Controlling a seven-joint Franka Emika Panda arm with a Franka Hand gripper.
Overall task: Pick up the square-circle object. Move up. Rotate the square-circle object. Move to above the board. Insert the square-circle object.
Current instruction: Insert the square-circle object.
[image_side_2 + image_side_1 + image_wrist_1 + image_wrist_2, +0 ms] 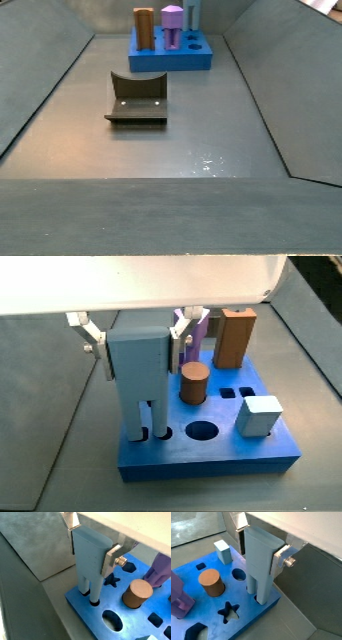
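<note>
Nearest the wrist, the gripper point(93, 543) is clamped on the upper body of the square-circle object point(89, 559), its silver fingers point(282, 556) pressed to either side. Below that, in both wrist views, the two posts of the piece stand upright with their feet still just above the paired holes near a corner of the board point(248, 612), so the piece looks to be still lining up, not yet inserted. Beyond it on the board stand a brown cylinder point(194, 383), a light blue cube point(262, 415) and a lilac prism point(160, 569). Far down the worktop point(160, 160) sits the fixture point(138, 100), idle. Next, I judge, a straight push down until the piece seats, then release.
</note>
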